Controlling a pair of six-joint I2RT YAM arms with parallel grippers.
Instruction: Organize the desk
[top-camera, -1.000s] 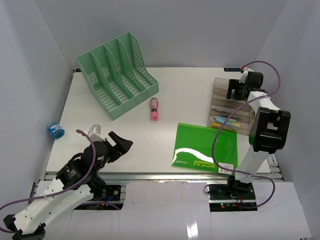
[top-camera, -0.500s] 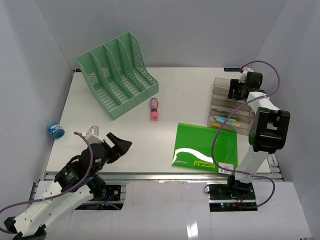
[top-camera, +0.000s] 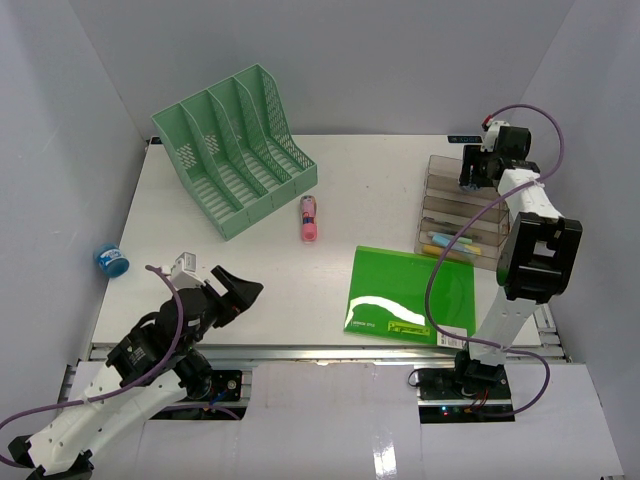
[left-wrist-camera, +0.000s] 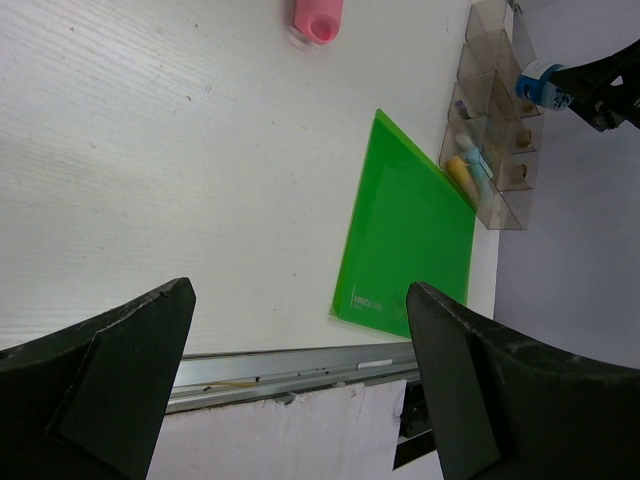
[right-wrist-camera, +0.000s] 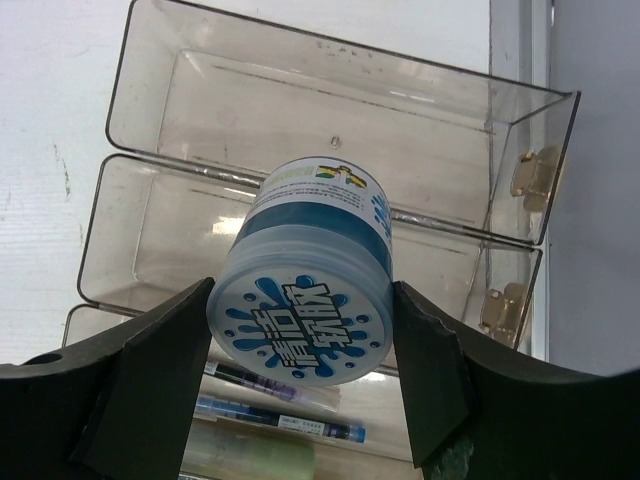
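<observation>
Right claw (right-wrist-camera: 300, 345): pinched on a blue-and-white tub (right-wrist-camera: 310, 265), one finger on each side of its round wall, lid end toward the wrist camera. The tub is held over the clear organizer (right-wrist-camera: 300, 115) at 2 o'clock on the desk (top-camera: 380, 180). Tub judged light and stiff, with a smooth plastic wall likely to slip, so a grip across the middle is favoured.

Upper compartments are seen bare; pens (right-wrist-camera: 285, 408) lie in a lower one. The thin acrylic walls are judged brittle.

Desk: rigid, flat and slick, so loose things would slide if nudged.

Left claw (left-wrist-camera: 298, 380): spread wide, nothing between the fingers, hung over the 7 o'clock corner.

- Green folder (top-camera: 410, 295) at 5 o'clock, flat and hard to pinch.
- Pink marker (top-camera: 309, 218) near centre.
- Green file rack (top-camera: 235, 150) at 11 o'clock.
- Second blue tub (top-camera: 111, 260) at 9 o'clock; on or off the edge cannot be told.
</observation>
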